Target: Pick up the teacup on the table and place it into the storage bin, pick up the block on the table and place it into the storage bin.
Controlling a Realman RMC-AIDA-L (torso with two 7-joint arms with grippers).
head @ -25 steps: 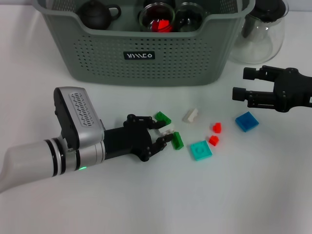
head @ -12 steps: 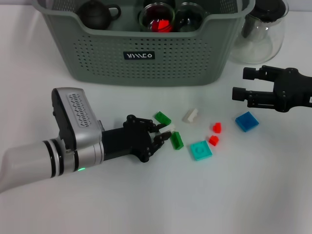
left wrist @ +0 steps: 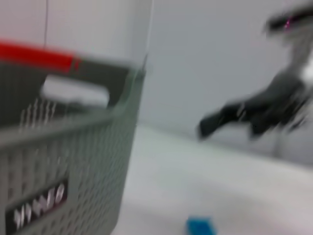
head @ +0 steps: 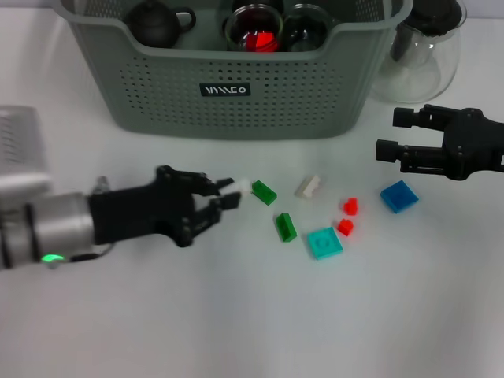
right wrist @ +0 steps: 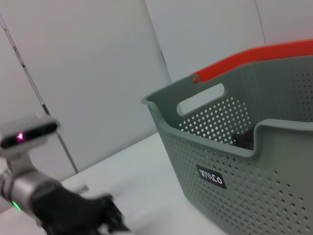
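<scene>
My left gripper [head: 235,191] is shut on a small white block [head: 241,187], held just above the table in front of the storage bin [head: 236,87]. Other blocks lie to its right: two green [head: 264,192] [head: 284,227], a white one [head: 308,186], two red [head: 350,206] [head: 344,227], a teal one [head: 324,242] and a blue one [head: 398,196]. Two glass teacups [head: 253,30] [head: 307,24] stand inside the bin, one with something red in it. My right gripper [head: 391,135] hovers open at the right, above the blue block.
A dark teapot [head: 153,20] sits in the bin's left part. A clear glass pitcher [head: 425,51] with a black lid stands right of the bin, behind my right gripper. The right wrist view shows the bin [right wrist: 244,161] and my left arm [right wrist: 54,205].
My left gripper closed on the white block that lay between the green ones. It then pulled back to the left with the block. The right arm has not moved.
</scene>
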